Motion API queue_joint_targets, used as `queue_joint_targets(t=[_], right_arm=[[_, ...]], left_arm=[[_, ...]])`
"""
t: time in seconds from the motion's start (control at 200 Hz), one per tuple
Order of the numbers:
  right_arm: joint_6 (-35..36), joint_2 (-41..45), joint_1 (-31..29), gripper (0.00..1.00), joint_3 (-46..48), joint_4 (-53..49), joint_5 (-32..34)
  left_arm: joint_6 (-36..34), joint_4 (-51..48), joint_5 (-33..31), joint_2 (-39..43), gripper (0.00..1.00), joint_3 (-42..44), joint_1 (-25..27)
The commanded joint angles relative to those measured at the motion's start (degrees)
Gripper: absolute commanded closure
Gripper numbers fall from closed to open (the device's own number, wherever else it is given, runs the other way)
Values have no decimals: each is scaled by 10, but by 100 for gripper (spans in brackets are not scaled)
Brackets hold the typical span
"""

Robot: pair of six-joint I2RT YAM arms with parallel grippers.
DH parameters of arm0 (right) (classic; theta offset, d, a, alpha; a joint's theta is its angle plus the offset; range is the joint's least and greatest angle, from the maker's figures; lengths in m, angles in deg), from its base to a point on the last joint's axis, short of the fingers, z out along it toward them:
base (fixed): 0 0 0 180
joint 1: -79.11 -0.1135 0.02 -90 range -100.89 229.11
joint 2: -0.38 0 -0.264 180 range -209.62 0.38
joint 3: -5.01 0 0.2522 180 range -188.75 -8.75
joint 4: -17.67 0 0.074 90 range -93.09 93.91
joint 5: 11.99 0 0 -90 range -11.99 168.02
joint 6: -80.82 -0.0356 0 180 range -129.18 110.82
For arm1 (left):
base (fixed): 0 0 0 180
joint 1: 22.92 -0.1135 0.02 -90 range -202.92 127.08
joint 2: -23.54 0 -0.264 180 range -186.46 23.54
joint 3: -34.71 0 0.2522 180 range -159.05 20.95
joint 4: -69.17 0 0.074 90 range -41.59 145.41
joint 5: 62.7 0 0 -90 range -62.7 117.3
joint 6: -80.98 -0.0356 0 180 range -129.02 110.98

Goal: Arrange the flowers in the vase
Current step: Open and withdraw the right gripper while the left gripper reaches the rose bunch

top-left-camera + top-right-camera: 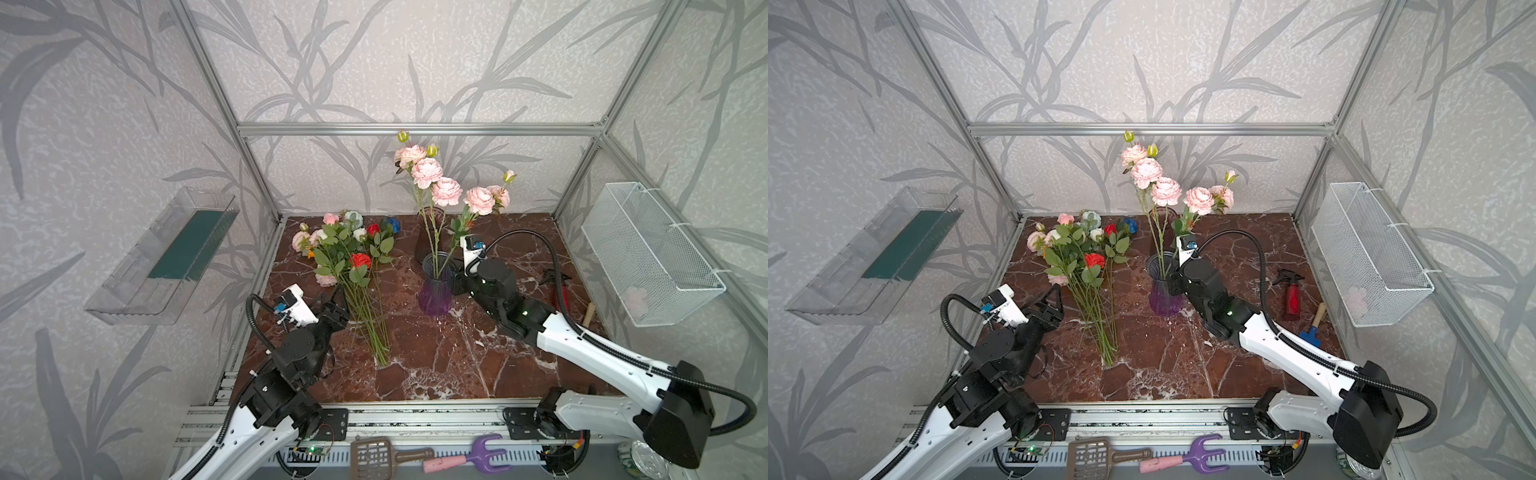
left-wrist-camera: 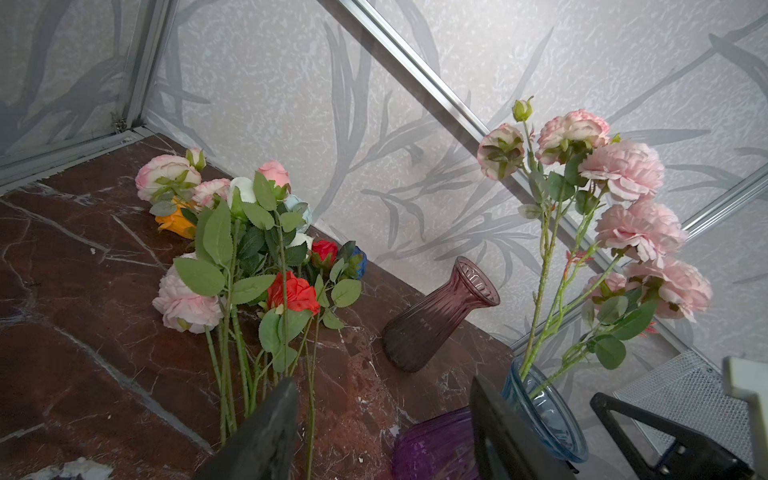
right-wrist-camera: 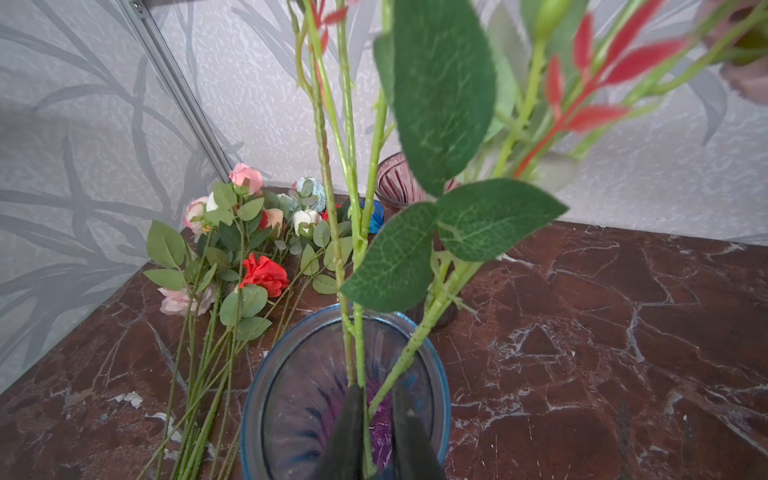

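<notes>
A glass vase point(image 1: 435, 291) point(image 1: 1165, 291) with a blue rim point(image 3: 440, 374) and a purple base stands mid-table. A tall spray of pink flowers point(image 1: 446, 191) point(image 1: 1166, 191) point(image 2: 623, 170) stands in it. My right gripper point(image 3: 380, 399) reaches into the vase mouth, shut on the spray's green stem point(image 3: 353, 332). More flowers point(image 1: 353, 257) point(image 1: 1084, 257) point(image 2: 257, 257) point(image 3: 249, 257), red, pink, white, blue and orange, lie heaped at the back left, stems toward the front. My left gripper point(image 1: 328, 299) point(image 1: 1048, 299) point(image 2: 384, 399) is open and empty just left of those stems.
A second, mauve vase point(image 1: 430, 232) point(image 2: 436, 320) stands behind the first. A red spray bottle point(image 1: 1292, 297) and a wooden-handled brush point(image 1: 1316, 320) lie at the right. A white mesh basket point(image 1: 652, 253) hangs on the right wall, a clear tray point(image 1: 162, 257) on the left.
</notes>
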Motion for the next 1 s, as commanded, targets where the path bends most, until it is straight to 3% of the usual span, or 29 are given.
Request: queue_joint_targets(t=[0.0, 0.13, 0.225, 0.375, 0.43, 0.48, 0.56, 0.625, 0.855, 0.995], right_arm=[[-11, 37, -5, 84, 9, -14, -2], [-17, 83, -6, 82, 13, -42, -2], [-21, 123, -7, 81, 23, -67, -3], [-31, 186, -7, 79, 42, -129, -2], [-31, 209, -7, 77, 52, -153, -1], [-33, 229, -7, 77, 62, -172, 5], [-36, 258, -6, 76, 78, -208, 16], [-42, 280, -6, 75, 92, -235, 21], [-72, 352, -6, 75, 127, -302, 30], [-78, 386, -6, 75, 130, -328, 40]], left_arm=[[-12, -15, -19, -21, 34, -5, 0], [-25, -77, -39, -77, 35, -40, -3], [-40, -130, -18, -142, 35, -82, -18], [-48, -206, 94, -284, 35, -154, -76], [-50, -213, 168, -335, 35, -170, -113], [-58, -207, 222, -383, 37, -178, -140], [-71, -216, 257, -447, 45, -201, -155], [-64, -225, 256, -479, 49, -224, -158], [-87, -225, 261, -567, 46, -319, -196], [-98, -264, 265, -655, 58, -384, -218]])
